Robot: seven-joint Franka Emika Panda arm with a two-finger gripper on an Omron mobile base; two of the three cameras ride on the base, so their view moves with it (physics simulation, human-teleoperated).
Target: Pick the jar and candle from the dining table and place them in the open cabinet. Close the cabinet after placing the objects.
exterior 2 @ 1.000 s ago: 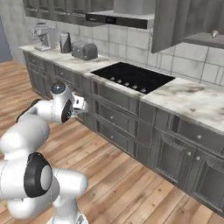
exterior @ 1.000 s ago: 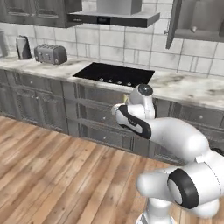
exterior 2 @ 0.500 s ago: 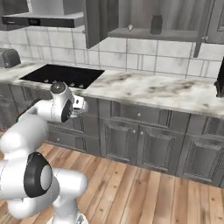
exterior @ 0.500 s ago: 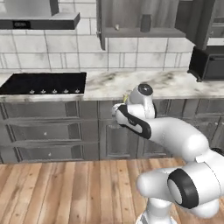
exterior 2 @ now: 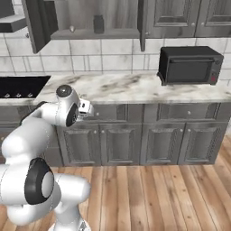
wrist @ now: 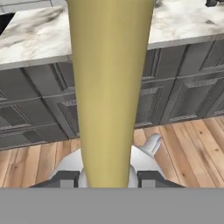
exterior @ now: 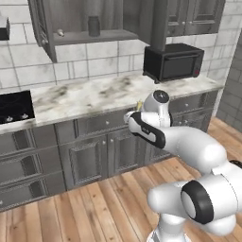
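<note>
My gripper (wrist: 109, 178) is shut on the candle (wrist: 109, 87), a thick-looking yellow stick that rises between the fingertips (wrist: 65, 178), with its silvery dish holder (wrist: 146, 153) just below. In the base views the gripper (exterior: 134, 114) (exterior 2: 88, 108) hangs in front of the counter's drawer fronts, and a bit of the yellow candle (exterior: 139, 105) shows above it. The cabinet (exterior: 90, 38) (exterior 2: 103, 34) stands open above the counter. The dark grey jar (exterior: 94, 26) (exterior 2: 98, 23) sits on its shelf. The dining table is out of view.
A black microwave (exterior: 172, 61) (exterior 2: 189, 63) stands on the marble counter (exterior: 94, 94) right of the cabinet. The black cooktop (exterior: 14, 106) (exterior 2: 20, 85) lies at the left. The cabinet's open doors (exterior: 43, 28) jut out toward me. Wooden floor lies below.
The base has moved, so the whole scene slid left: the cooktop went to the edge, and the open cabinet and microwave came into view. The arm keeps its pose with the candle.
</note>
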